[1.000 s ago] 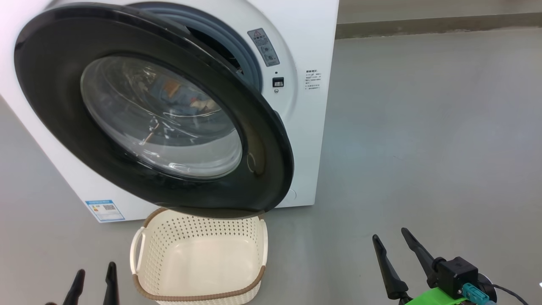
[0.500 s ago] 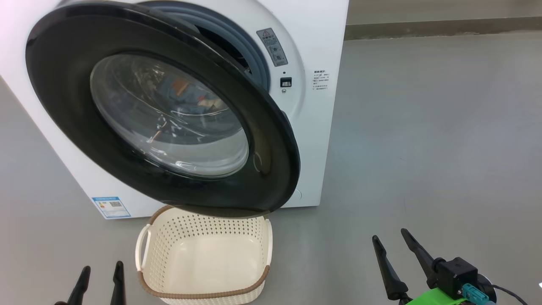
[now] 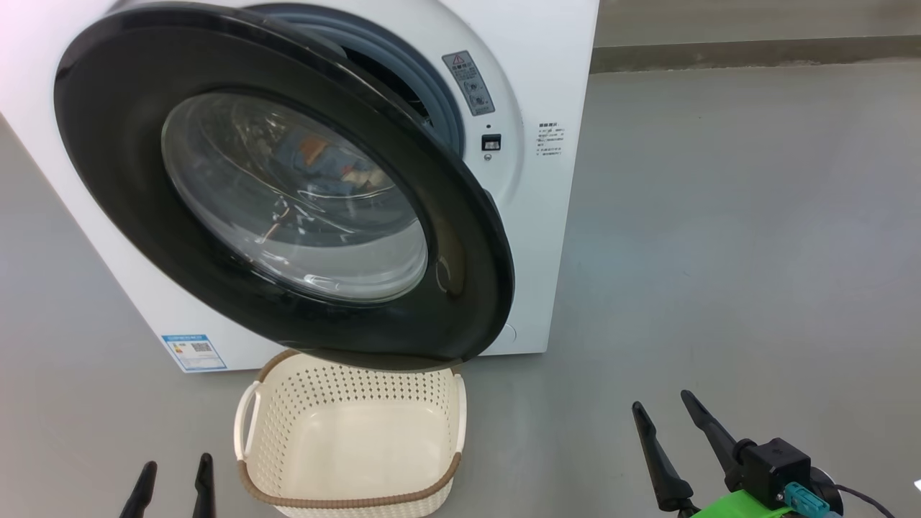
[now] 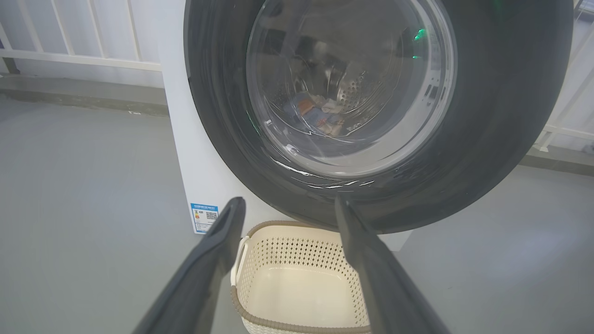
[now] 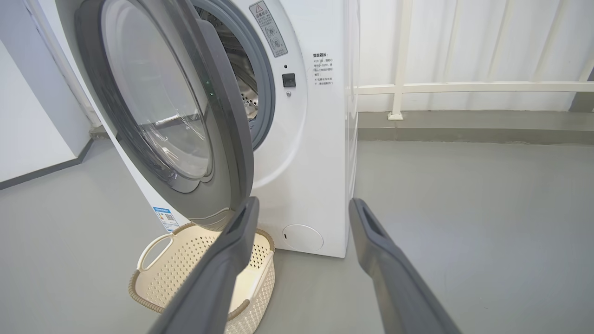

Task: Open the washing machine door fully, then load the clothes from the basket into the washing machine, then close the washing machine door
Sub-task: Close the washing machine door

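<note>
Head view: basket (image 3: 345, 501) empty, clothes (image 3: 324, 162) inside behind ajar door (image 3: 108, 173); left pincer (image 3: 176, 471), right pincer (image 3: 662, 403) gaping, empty, free for closing push.

A smooth grey floor (image 3: 719, 216) spreads out, evenly lit. At the back a white railing (image 5: 464, 86) stands on a low grey kerb (image 5: 464, 123). To one side runs a white wall (image 5: 32, 139) with dark skirting (image 5: 41, 170).

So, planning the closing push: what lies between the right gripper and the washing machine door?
Bare grey floor, in the head view, between the right gripper and the washing machine door. The basket sits further left, below the door.
</note>
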